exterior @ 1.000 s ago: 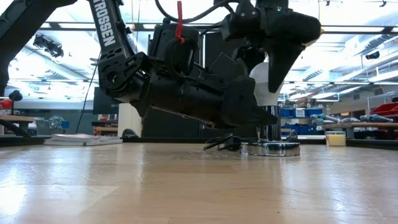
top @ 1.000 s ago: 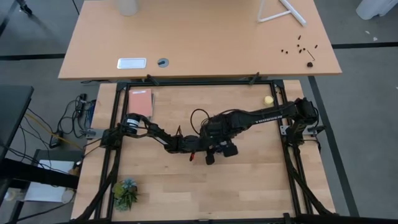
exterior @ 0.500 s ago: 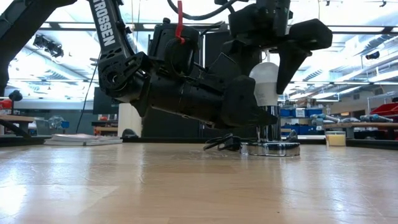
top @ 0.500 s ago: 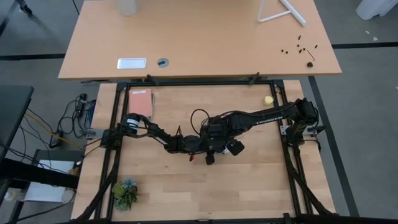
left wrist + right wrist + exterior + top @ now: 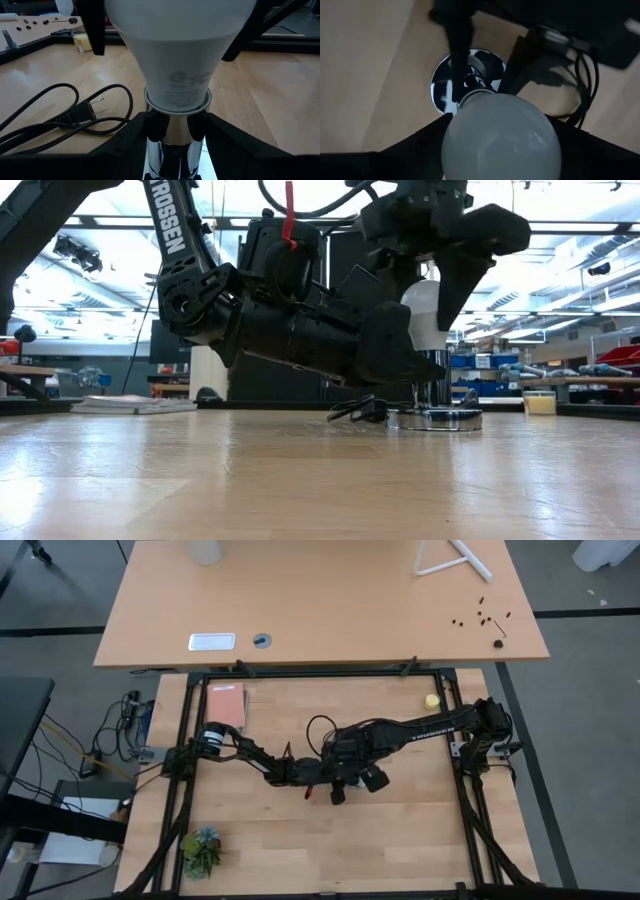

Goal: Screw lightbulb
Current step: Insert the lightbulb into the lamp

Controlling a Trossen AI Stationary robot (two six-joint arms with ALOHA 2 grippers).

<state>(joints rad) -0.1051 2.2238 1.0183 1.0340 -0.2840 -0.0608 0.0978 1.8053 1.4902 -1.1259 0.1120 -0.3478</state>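
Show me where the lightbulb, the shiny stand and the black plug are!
lightbulb [image 5: 501, 137]: right wrist view, on its round globe.
shiny stand [image 5: 434, 420]: low view, on its base disc.
black plug [image 5: 80, 113]: left wrist view, on its body.

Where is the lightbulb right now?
The lightbulb stands upright in the shiny socket near the table's middle, under the right gripper, whose fingers flank its globe, while the left gripper straddles the socket stem.

I note a frosted white lightbulb [image 5: 175, 55], a shiny silver socket [image 5: 445, 82] with black cord [image 5: 55, 117], dark arms, pale wood table [image 5: 400, 830], and a yellow candle [image 5: 432, 700].
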